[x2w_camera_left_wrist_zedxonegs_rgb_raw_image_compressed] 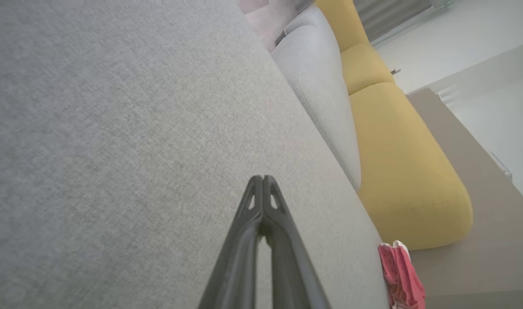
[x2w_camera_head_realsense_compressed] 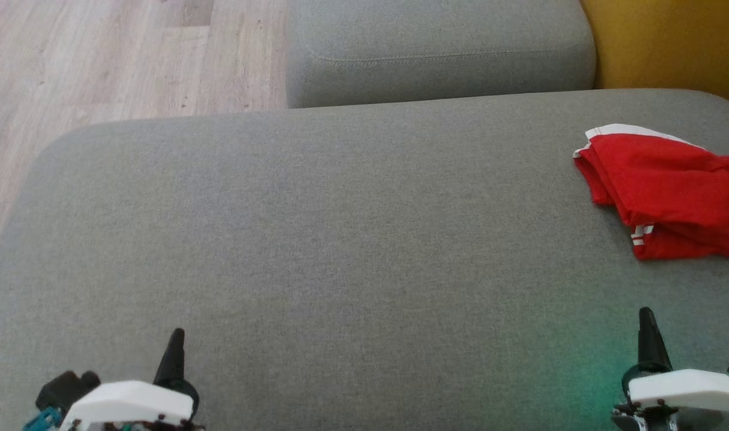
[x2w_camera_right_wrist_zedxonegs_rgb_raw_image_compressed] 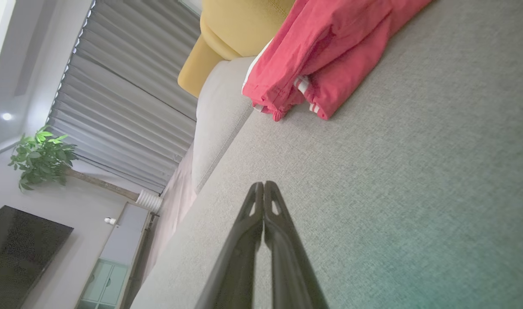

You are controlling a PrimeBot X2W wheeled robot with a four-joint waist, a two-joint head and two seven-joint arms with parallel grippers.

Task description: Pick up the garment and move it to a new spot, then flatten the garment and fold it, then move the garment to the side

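Head view shows the red garment (x2w_camera_head_realsense_compressed: 670, 191) lying loosely folded at the right end of the grey sofa (x2w_camera_head_realsense_compressed: 340, 239). It looks put to the side. The left fingers (x2w_camera_head_realsense_compressed: 174, 359) and right fingers (x2w_camera_head_realsense_compressed: 649, 341) are pressed together, holding nothing, well apart from it.

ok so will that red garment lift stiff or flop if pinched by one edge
Probably floppy: the red garment lies crumpled in soft folds, so the rest would likely hang and unfold. It looks like thin cloth, so likely light. Pushed across the woven grey cushion, it would probably bunch rather than slide.
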